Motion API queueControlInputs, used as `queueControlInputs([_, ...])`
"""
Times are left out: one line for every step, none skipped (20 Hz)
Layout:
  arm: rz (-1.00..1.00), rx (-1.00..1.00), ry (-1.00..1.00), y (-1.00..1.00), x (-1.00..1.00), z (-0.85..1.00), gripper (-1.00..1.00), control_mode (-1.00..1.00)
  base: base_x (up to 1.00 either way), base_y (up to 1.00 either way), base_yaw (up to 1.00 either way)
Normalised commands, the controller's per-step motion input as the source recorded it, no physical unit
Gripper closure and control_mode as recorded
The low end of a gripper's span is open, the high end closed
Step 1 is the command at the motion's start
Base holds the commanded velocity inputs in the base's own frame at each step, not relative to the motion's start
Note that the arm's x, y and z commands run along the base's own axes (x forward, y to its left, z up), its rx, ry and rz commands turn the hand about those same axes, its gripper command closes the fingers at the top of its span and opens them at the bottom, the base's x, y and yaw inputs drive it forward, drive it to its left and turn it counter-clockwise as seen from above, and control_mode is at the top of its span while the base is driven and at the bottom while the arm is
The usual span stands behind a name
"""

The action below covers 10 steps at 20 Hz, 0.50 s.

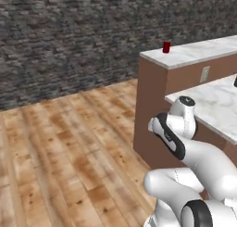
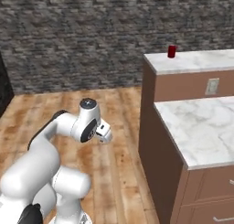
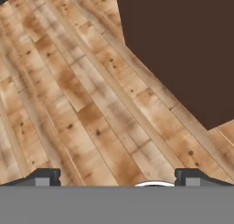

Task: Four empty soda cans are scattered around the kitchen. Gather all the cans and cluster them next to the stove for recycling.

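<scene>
My fingers [image 3: 114, 178] stand spread wide with nothing between them, their two dark tips apart at the bottom of the hand view, pointing down at the plank floor [image 3: 68, 104]; the dark brown side of the cabinet [image 3: 183, 49] fills the upper right of that view, close beside me; from here the first risk, as I judge it, is my own elbow or wrist knocking that cabinet corner if the base drives on while I am tucked low and folded against it.

Next out is the lower bench [image 2: 201, 127], its marble top bare where I can see it but for something dark at the right edge of the left base view, with drawers below; I see no can on it, though its far end runs out of the pictures, so I could miss one there.

Farthest, a red soda can [image 2: 172, 51] stands upright on the raised bench [image 2: 201, 61], near its left end and close to the edge, before the stone wall [image 2: 91, 31]; it is well apart from my fingers; reaching up and over the ledge, I could nudge it off onto the floor, or close too high on its rim and tip it.

The stove is nowhere I can point to, so carrying any can there means a drive, and a loose pinch could drop it on the way.
</scene>
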Motion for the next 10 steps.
queueControlInputs([0.00, 0.00, 0.00, 0.00, 0.00, 0.00, -1.00, 1.00, 0.48, 0.66, -0.45])
queueControlInputs([0.00, 0.00, 0.00, 0.00, 0.00, 0.00, -1.00, 1.00, 0.51, 0.66, -0.45])
queueControlInputs([0.00, 0.00, 0.00, 0.00, 0.00, 0.00, -1.00, 1.00, 0.51, 0.64, -0.45])
queueControlInputs([0.00, 0.00, 0.00, 0.00, 0.00, 0.00, -1.00, 1.00, 0.53, 0.64, -0.45])
queueControlInputs([0.00, 0.00, 0.00, 0.00, 0.00, 0.00, -1.00, 1.00, 0.54, 0.67, -0.44])
queueControlInputs([0.00, 0.00, 0.00, 0.00, 0.00, 0.00, -1.00, 1.00, 0.58, 0.69, -0.43])
queueControlInputs([0.00, 0.00, 0.00, 0.00, 0.00, 0.00, -1.00, 1.00, 0.56, 0.68, -0.42])
queueControlInputs([0.00, 0.00, 0.00, 0.00, 0.00, 0.00, -1.00, 1.00, 0.56, 0.69, -0.41])
queueControlInputs([0.00, 0.00, 0.00, 0.00, 0.00, 0.00, -1.00, 1.00, 0.56, 0.71, -0.40])
queueControlInputs([0.00, 0.00, 0.00, 0.00, 0.00, 0.00, -1.00, 1.00, 0.61, 0.72, -0.40])
